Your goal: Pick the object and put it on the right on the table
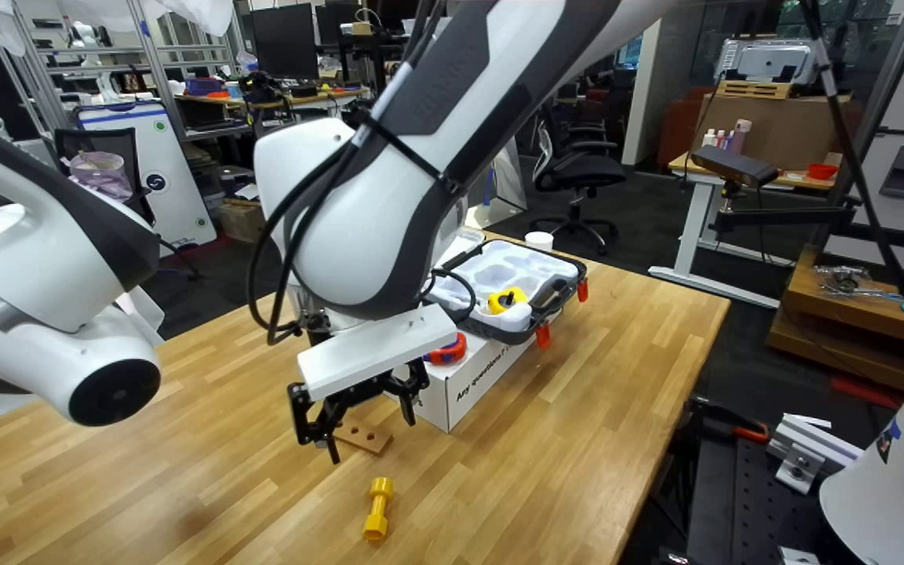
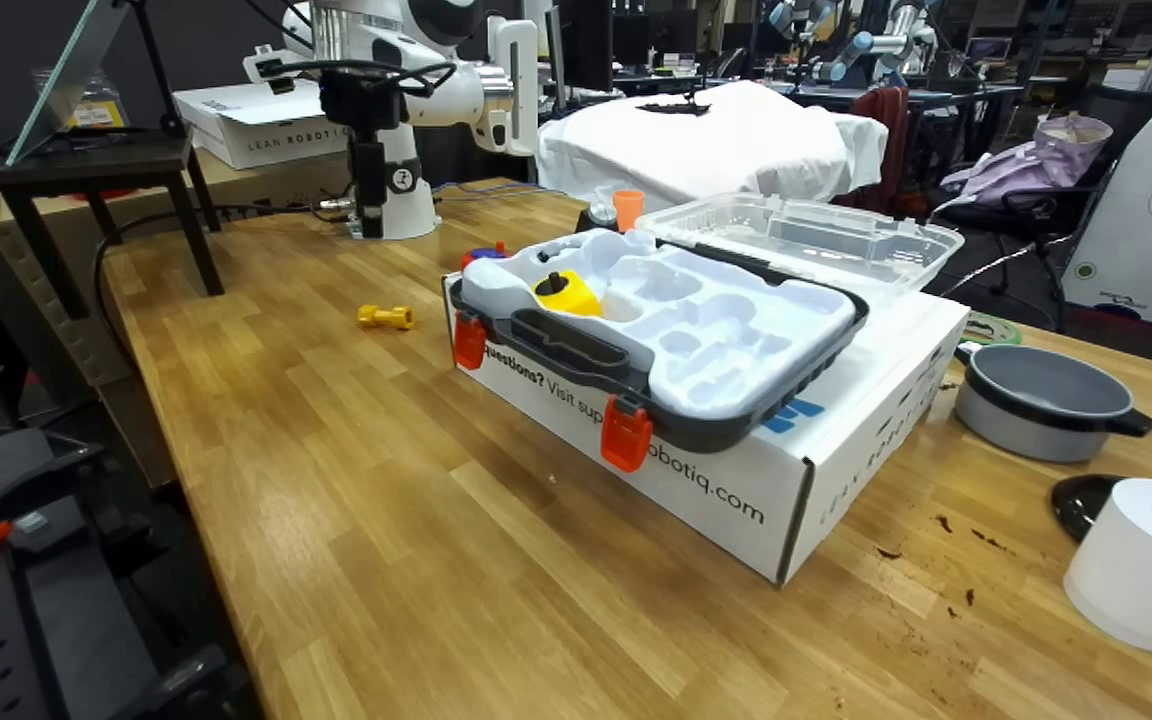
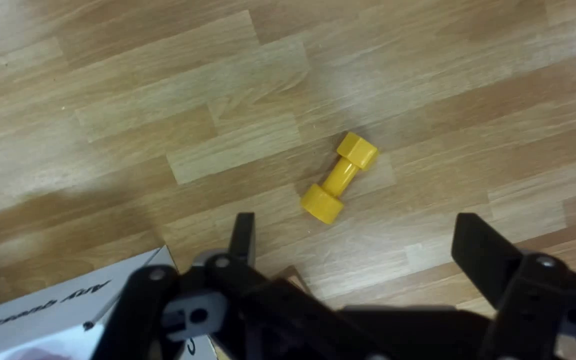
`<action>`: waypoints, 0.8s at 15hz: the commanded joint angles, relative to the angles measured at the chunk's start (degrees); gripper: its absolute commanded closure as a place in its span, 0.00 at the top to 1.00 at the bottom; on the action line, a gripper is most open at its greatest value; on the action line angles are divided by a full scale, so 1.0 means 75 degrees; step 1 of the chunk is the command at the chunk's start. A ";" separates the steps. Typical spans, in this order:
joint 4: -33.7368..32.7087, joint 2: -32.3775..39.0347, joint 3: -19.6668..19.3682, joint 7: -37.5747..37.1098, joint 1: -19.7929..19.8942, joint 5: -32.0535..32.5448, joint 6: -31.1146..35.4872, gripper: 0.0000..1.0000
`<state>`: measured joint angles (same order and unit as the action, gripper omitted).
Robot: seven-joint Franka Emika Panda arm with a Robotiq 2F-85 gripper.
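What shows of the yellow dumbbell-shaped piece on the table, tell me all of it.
The yellow piece looks like glossy plastic: a slim round shaft joins two thicker ends, one faceted, the other rounder. It lies on its side on the wooden table, apart from the white box, slanting in the wrist view, faceted end to the upper right. Only the table seems to touch it; the open gripper hangs clear of it.

Both exterior views share one edge of the light-brown rectangular wooden tabletop (image 1: 601, 377), facing opposite ways; wrist view looks down, closer.
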<state>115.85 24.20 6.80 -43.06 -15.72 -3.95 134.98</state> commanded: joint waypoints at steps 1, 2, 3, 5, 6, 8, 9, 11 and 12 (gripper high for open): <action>-0.0299 0.0361 -0.0254 -0.1255 -0.0245 -0.0220 0.0081 1.00; -0.0353 0.0436 -0.0363 -0.1795 -0.0349 -0.0101 0.0059 1.00; -0.0411 0.0510 -0.0382 -0.2182 -0.0376 -0.0131 0.0055 1.00; -0.0310 0.0469 -0.0252 -0.1952 -0.0254 -0.0054 0.0051 1.00; -0.0358 0.0511 -0.0271 -0.2196 -0.0291 -0.0048 0.0057 1.00; -0.0393 0.0522 -0.0278 -0.2374 -0.0313 -0.0045 0.0057 1.00; -0.0397 0.0522 -0.0283 -0.2395 -0.0312 -0.0044 0.0057 1.00; -0.0397 0.0522 -0.0292 -0.2405 -0.0310 -0.0043 0.0057 1.00; -0.0373 0.0523 -0.0339 -0.2538 -0.0339 -0.0028 0.0181 1.00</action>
<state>112.96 28.12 4.65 -61.14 -18.00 -4.22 135.53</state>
